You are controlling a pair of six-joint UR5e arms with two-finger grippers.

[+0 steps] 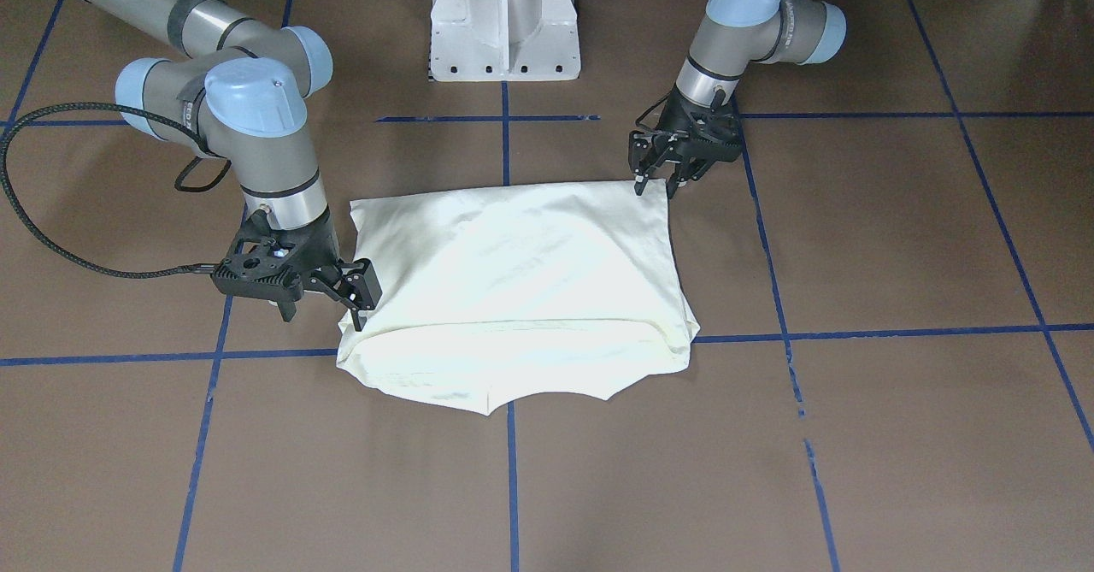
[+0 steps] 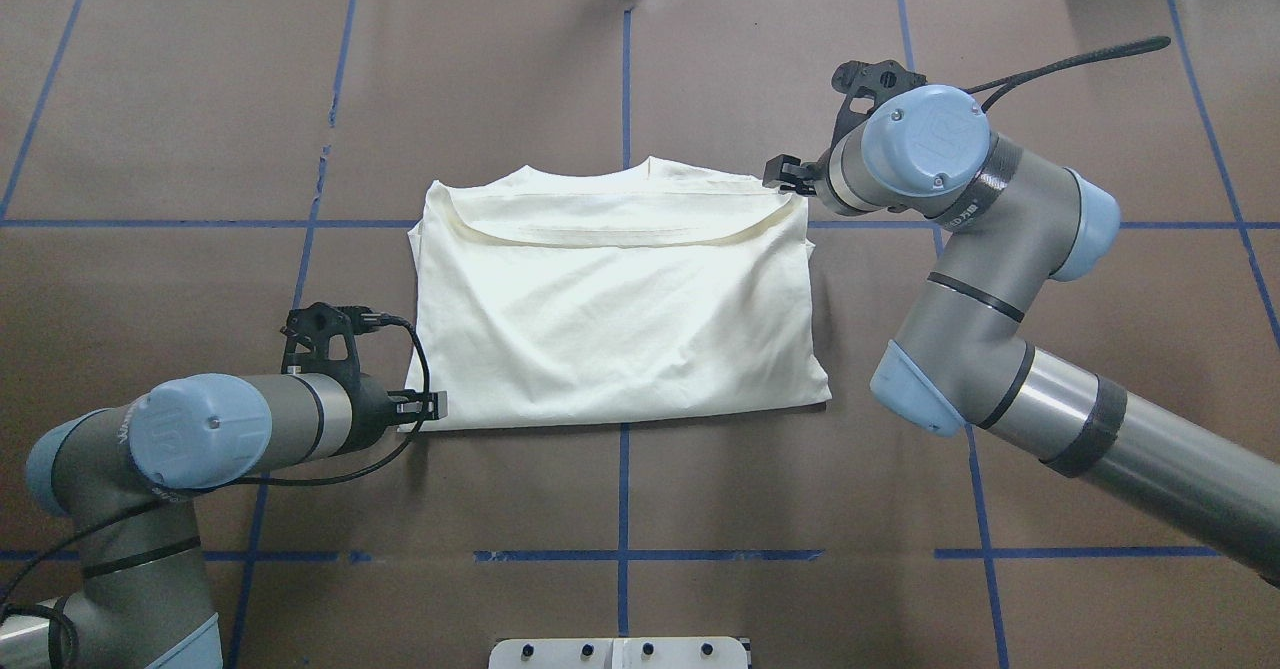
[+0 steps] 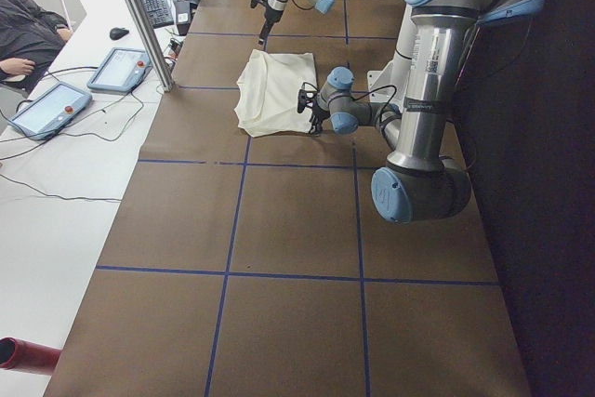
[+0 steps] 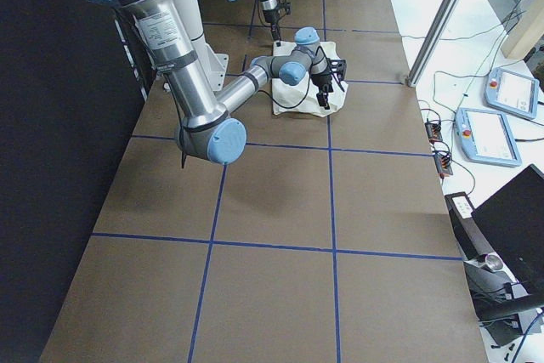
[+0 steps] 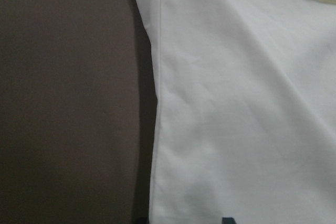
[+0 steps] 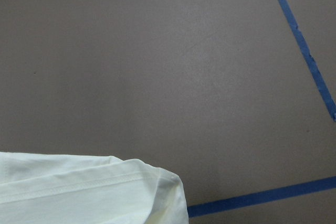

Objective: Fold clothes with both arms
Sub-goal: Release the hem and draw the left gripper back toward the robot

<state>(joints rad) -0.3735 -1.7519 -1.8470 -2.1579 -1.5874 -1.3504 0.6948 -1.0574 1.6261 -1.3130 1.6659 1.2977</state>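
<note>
Cream-white T-shirt [image 2: 610,319]: folded to a rough rectangle, plain side up, print out of sight. Flat at mid-bench, over a crossing of blue tape lines [image 2: 624,489]. Curved, seamed fold along the far edge.

Bench [image 2: 200,99]: brown covering, taped in a blue grid.

Left tool [image 1: 655,187]: low at the shirt's robot-side left corner, fingers spread, pointed down at the cloth's edge. In the left wrist view, two dark tips at the bottom border, the shirt's side edge between them.

Left arm [image 2: 200,429]: bent low over the bench.

Right tool [image 1: 361,307]: at the shirt's far right corner, beside the fold, pointed down at the cloth's edge. Fingers spread wide.

White pedestal [image 1: 504,33]: on the robot's side, apart from the shirt.
</note>
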